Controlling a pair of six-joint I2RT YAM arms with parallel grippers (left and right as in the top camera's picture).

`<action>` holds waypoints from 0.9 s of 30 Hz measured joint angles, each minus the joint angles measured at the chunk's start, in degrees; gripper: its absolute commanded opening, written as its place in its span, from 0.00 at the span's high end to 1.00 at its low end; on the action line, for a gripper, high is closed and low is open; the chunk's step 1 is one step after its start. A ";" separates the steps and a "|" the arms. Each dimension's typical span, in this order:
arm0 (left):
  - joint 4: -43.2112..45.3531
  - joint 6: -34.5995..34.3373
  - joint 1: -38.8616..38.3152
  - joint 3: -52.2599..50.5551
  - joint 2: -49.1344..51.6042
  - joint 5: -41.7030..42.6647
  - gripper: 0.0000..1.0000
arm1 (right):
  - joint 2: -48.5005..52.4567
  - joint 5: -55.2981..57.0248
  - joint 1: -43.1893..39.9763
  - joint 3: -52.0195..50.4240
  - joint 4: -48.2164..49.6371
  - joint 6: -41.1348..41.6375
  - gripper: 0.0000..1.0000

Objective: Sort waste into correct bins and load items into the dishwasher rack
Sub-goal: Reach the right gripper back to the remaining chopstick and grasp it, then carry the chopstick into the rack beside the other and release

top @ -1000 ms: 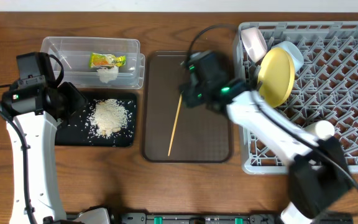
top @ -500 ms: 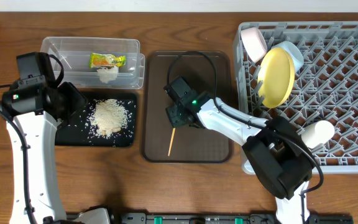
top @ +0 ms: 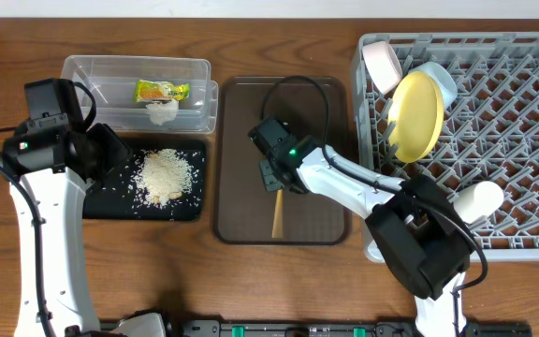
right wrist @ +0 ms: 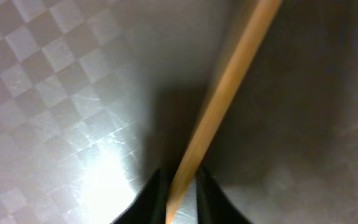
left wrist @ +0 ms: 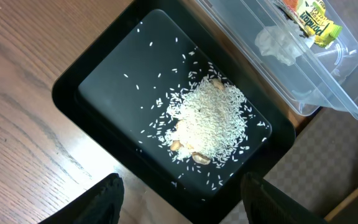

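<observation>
I record my right gripper (right wrist: pixel 179 200) pinched tight on the chopsticks (right wrist: pixel 229 93) near the middle, low over the brown tray (top: pixel 241 122), tips trailing to 6 o'clock, apparently for carrying to the rack (top: pixel 531 140) at 3 o'clock; my left gripper (left wrist: pixel 182 199), fingers spread and holding nothing, hangs over the rice (left wrist: pixel 213 121).

White shells and black joint blocks are seen on the left arm (top: pixel 45 225) and the right arm (top: pixel 363 183). Over the brown tray (top: pixel 241 122), a looped black cable (top: pixel 290 80) and a green light (top: pixel 293 154) are carried by the right arm. The left gripper (left wrist: pixel 182 190) is plain black.
</observation>
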 measured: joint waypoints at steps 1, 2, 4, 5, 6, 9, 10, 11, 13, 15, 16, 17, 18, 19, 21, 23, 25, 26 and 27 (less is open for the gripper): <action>0.00 0.00 0.00 0.00 0.00 0.00 0.36 | 0.00 0.09 -0.13 0.00 -0.04 0.15 0.93; 0.00 0.00 0.00 0.00 0.00 0.00 0.36 | -0.02 0.07 -0.35 0.00 -0.04 0.24 0.94; 0.00 0.00 0.00 0.00 0.00 0.00 0.36 | -0.02 0.07 -0.44 0.00 -0.02 0.26 0.98; 0.00 0.00 0.00 0.00 0.00 0.00 0.36 | 0.00 0.07 -0.48 0.02 -0.04 0.35 0.99; 0.00 0.00 0.00 0.00 0.00 0.00 0.36 | 0.00 0.07 -0.48 0.04 -0.04 0.42 0.99; 0.00 0.00 0.00 0.00 0.00 0.00 0.36 | -0.02 0.07 -0.59 0.24 -0.37 0.46 0.99; 0.00 0.00 0.00 0.00 0.00 0.00 0.36 | -0.04 -0.04 -0.68 0.44 -0.63 0.44 0.99; 0.00 0.00 0.00 0.00 0.00 0.00 0.36 | -0.07 -0.11 -0.81 0.57 -0.94 0.42 0.99; 0.00 0.00 0.00 0.00 0.00 0.00 0.36 | -0.39 -0.24 -1.18 0.61 -1.75 -0.07 0.99; 0.00 0.00 0.00 0.00 0.00 0.00 0.36 | -1.31 -0.31 -1.75 0.63 -2.58 -1.03 0.98; 0.00 0.00 0.00 0.00 0.00 0.02 0.36 | -2.29 -0.52 -2.16 0.63 -2.86 -1.75 0.99; 0.00 0.00 0.00 0.00 0.00 0.00 0.36 | -3.21 -0.50 -2.58 0.63 -3.02 -2.19 0.99; -0.02 0.00 0.00 0.00 0.00 0.02 0.36 | -5.31 -0.52 -3.50 0.63 -3.50 -3.15 0.99; 0.00 0.00 0.00 0.00 0.00 0.02 0.36 | -7.13 -0.57 -4.28 0.70 -4.07 -3.69 0.99; 0.00 0.00 0.00 0.00 0.00 0.00 0.36 | -11.17 -0.79 -6.27 1.05 -5.42 -4.81 0.99; 0.00 0.00 0.00 0.00 0.00 0.00 0.36 | -15.76 -1.27 -9.07 1.64 -6.75 -6.25 0.99; 0.00 0.00 0.00 0.00 0.00 0.00 0.36 | -19.67 -2.49 -12.00 2.16 -7.82 -7.63 0.99; -0.02 0.00 0.00 0.00 0.00 0.00 0.36 | -21.81 -3.28 -14.21 2.49 -8.90 -8.46 0.99; 0.00 0.00 0.00 0.00 0.00 0.00 0.36 | -23.10 -3.98 -15.50 2.58 -9.64 -9.03 0.99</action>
